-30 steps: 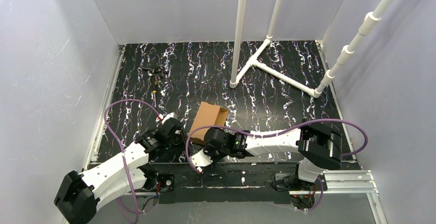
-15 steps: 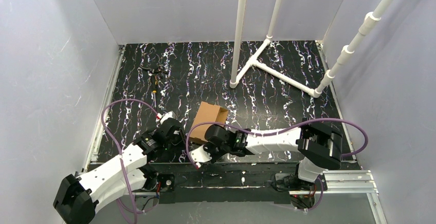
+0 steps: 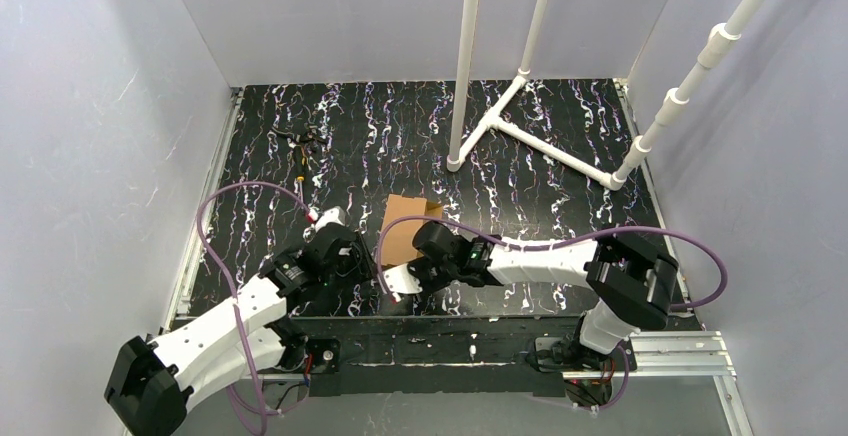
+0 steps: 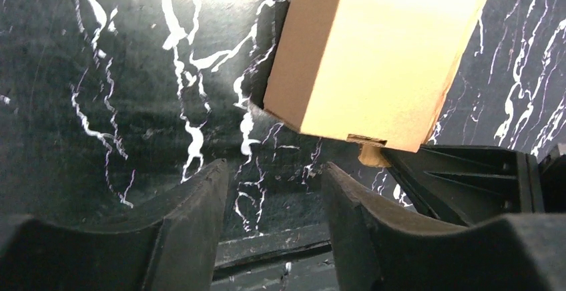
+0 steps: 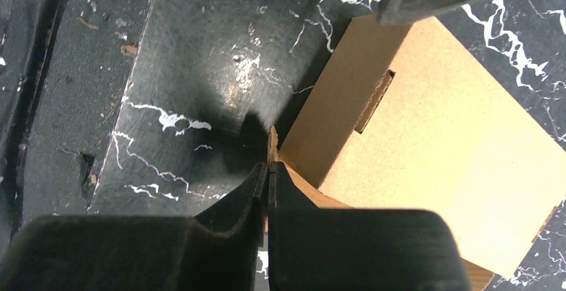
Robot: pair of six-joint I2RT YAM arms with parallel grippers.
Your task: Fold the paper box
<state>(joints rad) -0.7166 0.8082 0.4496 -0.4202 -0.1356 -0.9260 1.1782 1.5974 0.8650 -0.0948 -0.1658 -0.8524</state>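
The paper box [image 3: 405, 228], folded into a brown block, is seen on the black marbled table [image 3: 560, 186], just below the centre of the top view. A thin flap at its corner, mid-frame in the right wrist view, is pinched between the closed fingers of the right gripper [image 5: 269, 171]. The left gripper [image 4: 273, 171] is held with fingers apart over bare table, just below the box in its own view.

Black worktop [image 3: 380, 126] with white marble veins, pale grey-violet walls [image 3: 100, 106] on three sides, white pipe frame [image 3: 466, 56] standing at the back
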